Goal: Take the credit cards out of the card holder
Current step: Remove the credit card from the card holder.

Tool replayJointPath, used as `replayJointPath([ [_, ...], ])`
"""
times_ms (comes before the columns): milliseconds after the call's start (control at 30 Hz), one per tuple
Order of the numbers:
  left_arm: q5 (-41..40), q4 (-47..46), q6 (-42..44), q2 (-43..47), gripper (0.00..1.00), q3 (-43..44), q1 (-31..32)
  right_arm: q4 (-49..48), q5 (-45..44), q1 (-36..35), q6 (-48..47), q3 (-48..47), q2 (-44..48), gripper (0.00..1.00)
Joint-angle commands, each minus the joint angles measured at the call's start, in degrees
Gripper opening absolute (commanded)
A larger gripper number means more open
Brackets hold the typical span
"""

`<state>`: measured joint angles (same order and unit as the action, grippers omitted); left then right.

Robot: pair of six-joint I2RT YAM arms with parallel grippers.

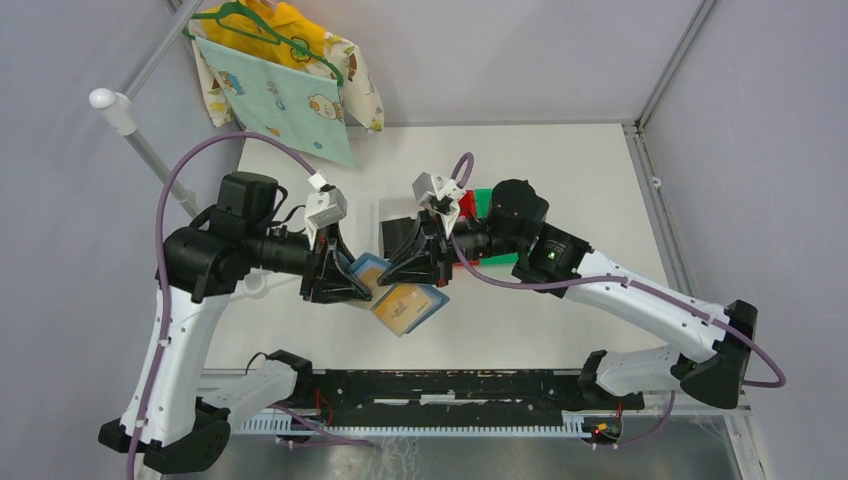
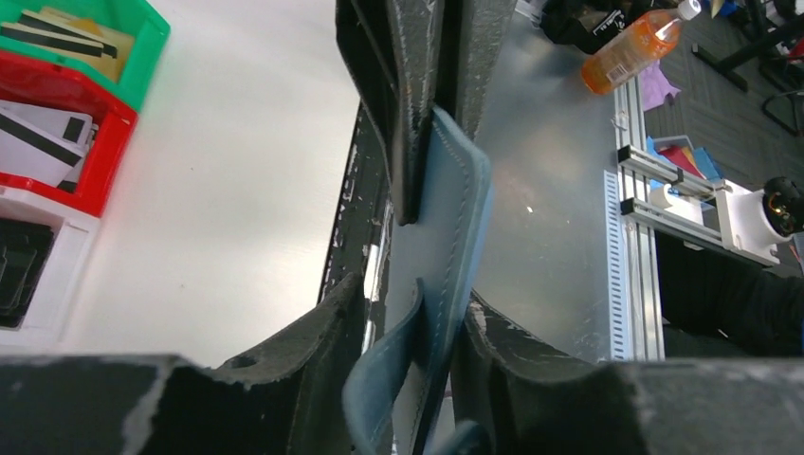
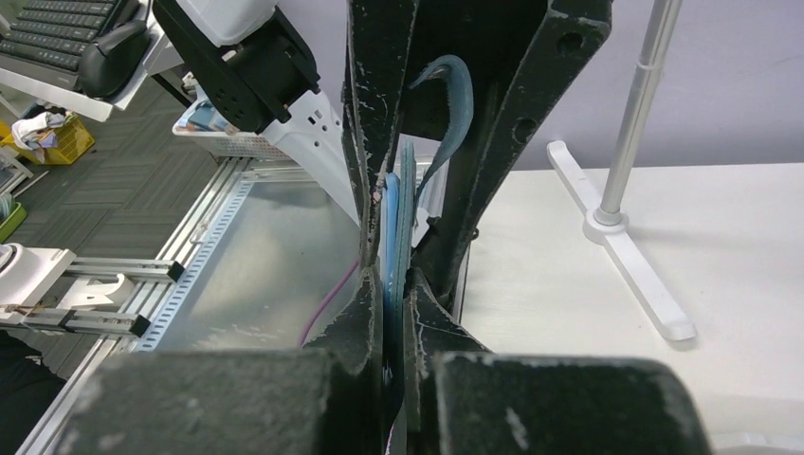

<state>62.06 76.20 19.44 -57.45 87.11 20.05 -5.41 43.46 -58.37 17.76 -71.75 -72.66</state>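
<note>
The slate-blue card holder hangs open above the table's near middle, its tan pockets facing up. I cannot tell cards from pockets there. My left gripper is closing on its left flap, and my right gripper is shut on its right edge. In the left wrist view the left gripper is partly open around the blue flap next to the curled strap tab. In the right wrist view the right gripper pinches the holder's thin blue edge. Loose credit cards lie in the bins.
A green bin, a red bin and a white bin stand behind the right arm. A patterned cloth hangs on a hanger at back left. A white stand rests on the table's left side.
</note>
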Motion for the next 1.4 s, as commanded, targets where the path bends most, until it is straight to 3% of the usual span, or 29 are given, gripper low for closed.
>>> replayJointPath([
  [0,2.2,2.2,4.2,-1.4,0.40,2.9,-0.1,-1.2,3.5,-0.6,-0.4,-1.7,-1.0,0.00],
  [200,1.9,1.7,4.5,-1.7,0.17,1.8,-0.1,-0.3,3.2,-0.8,-0.7,-2.6,-1.5,0.04],
  [233,1.5,1.7,4.6,-1.9,0.12,1.7,0.0,-0.4,2.7,-0.8,-0.8,-2.6,-1.2,0.10],
  [300,0.0,1.1,4.2,-2.2,0.04,1.5,-0.1,-0.4,0.5,-0.6,-1.1,-2.5,-0.2,0.35],
  [367,-2.6,-1.5,1.8,-2.3,0.02,0.6,0.0,-0.2,-3.4,0.3,-1.2,-1.9,1.3,0.54],
  [433,-8.1,-5.2,-3.2,-2.2,0.02,-0.3,0.0,-0.6,-10.0,2.6,0.9,-0.2,4.2,0.64],
  [567,-18.0,-11.6,-8.8,-1.7,0.02,-2.5,0.0,-10.3,-15.6,7.5,11.2,7.8,10.8,0.64],
  [700,-20.4,-16.2,-12.5,-0.5,0.02,-4.2,0.0,-22.4,-13.4,7.5,21.0,16.8,13.0,0.61],
  [800,-18.4,-18.2,-14.0,0.1,0.02,-4.5,0.0,-35.0,-9.5,7.2,29.9,23.5,11.7,0.57],
  [967,-16.7,-20.8,-17.0,0.3,0.02,-5.5,0.0,-46.4,-7.5,6.1,35.6,28.4,7.9,0.54],
  [1367,-2.5,-19.3,-15.7,0.4,0.02,-6.0,0.0,-53.6,-8.9,5.7,39.7,29.1,0.1,0.48],
])
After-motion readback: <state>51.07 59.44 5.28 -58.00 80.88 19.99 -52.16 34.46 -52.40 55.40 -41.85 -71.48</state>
